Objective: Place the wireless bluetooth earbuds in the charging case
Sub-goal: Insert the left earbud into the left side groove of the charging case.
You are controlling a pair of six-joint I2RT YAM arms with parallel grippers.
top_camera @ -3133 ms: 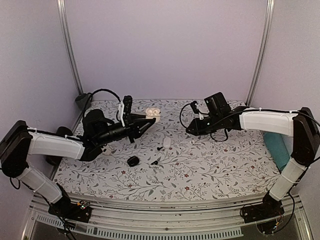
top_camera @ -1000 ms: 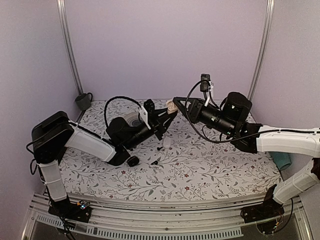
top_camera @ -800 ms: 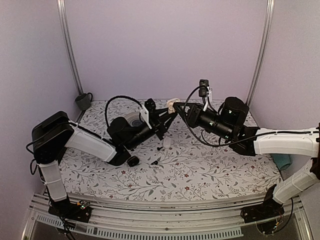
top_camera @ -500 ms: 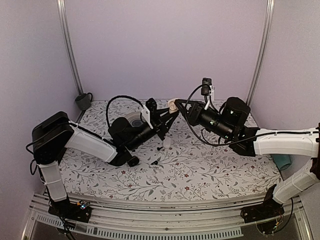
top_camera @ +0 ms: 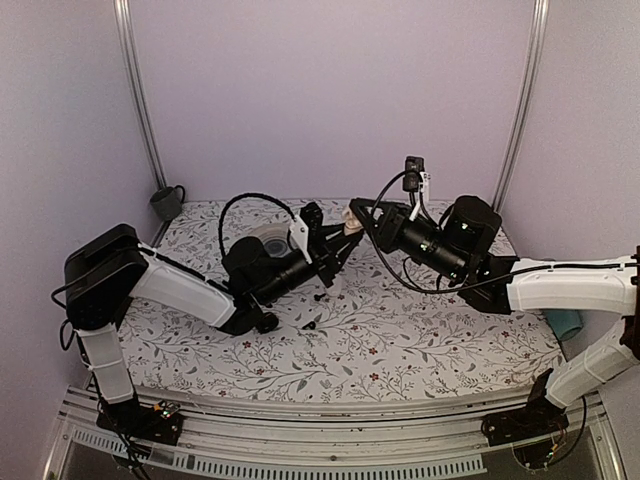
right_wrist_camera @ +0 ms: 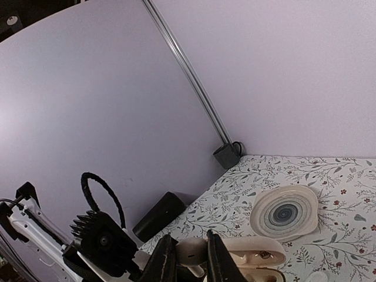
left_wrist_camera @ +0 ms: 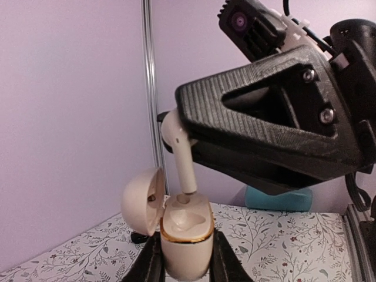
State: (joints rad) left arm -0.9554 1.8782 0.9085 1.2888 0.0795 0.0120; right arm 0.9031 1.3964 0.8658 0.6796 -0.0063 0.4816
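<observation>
My left gripper [top_camera: 343,236] is shut on the cream charging case [left_wrist_camera: 185,238] and holds it upright above the table, lid [left_wrist_camera: 142,200] swung open to the left. My right gripper [top_camera: 353,211] is shut on a white earbud [left_wrist_camera: 178,144], which points stem down. The stem tip touches the case's far socket. In the right wrist view the earbud's head [right_wrist_camera: 191,251] sits between my fingertips [right_wrist_camera: 165,258], right above the open case [right_wrist_camera: 254,254]. A second small white earbud [top_camera: 331,285] lies on the table below the left gripper.
A swirl-patterned plate [right_wrist_camera: 285,214] lies at the back of the table. A dark cup [top_camera: 165,203] stands in the back left corner. Small black bits [top_camera: 310,323] lie on the flowered cloth. A teal object [top_camera: 566,322] is at the right edge.
My right gripper rose and met the left one in mid-air. Over the last second the left one shifted slightly right, and the earbud's stem reached the case's socket.
</observation>
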